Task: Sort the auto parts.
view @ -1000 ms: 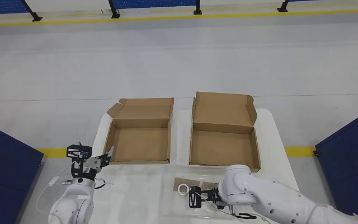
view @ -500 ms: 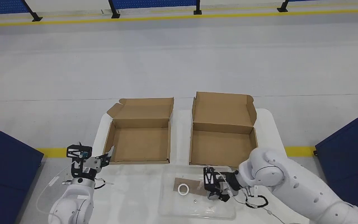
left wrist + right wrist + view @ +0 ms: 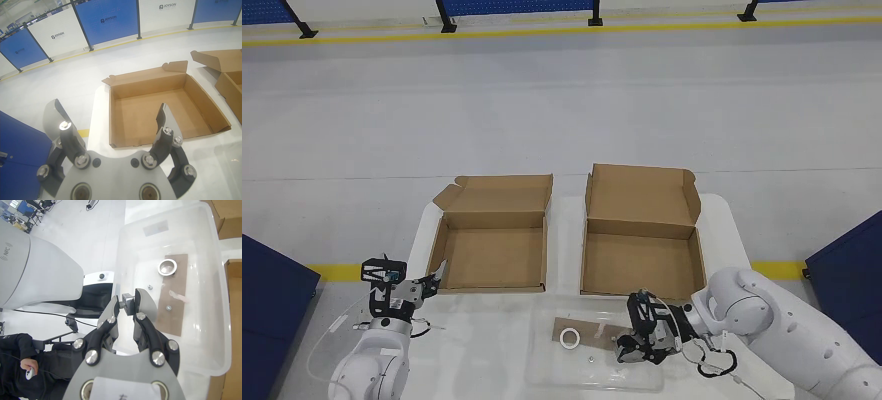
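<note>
Got the right arm folded in from the right side of the tabletop (image 3: 482, 322), wrist low, right pincer (image 3: 126, 303) pointing toward the robot's left over the right part of the clear bin (image 3: 214, 237). Pinching a small part (image 3: 127, 306) between the fingertips: a squarish grey metal block with a short round stub on one face. Stub end butted against one finger, other finger's pad flat on the opposite face. Close to the bin's robot-side wall; cannot tell height above the bin floor. Down in the bin, seeing a brown card strip (image 3: 174, 313) flat on the floor, a shiny metal ring (image 3: 167, 267) sitting on one end of it, a small washer (image 3: 168, 308) on the strip and a second washer (image 3: 150, 287) just beside it on bare plastic, plus a pale pinkish sliver (image 3: 177, 297) lying across the strip. Over at the tabletop's left near corner, seeing the left arm with the left pincer (image 3: 109, 106) spread wide, gripping nothing, aimed at the left box (image 3: 151, 115). Beyond the bin, left box and right box (image 3: 642, 265) side by side, both brown cardboard, lids open and standing at the far side.
</note>
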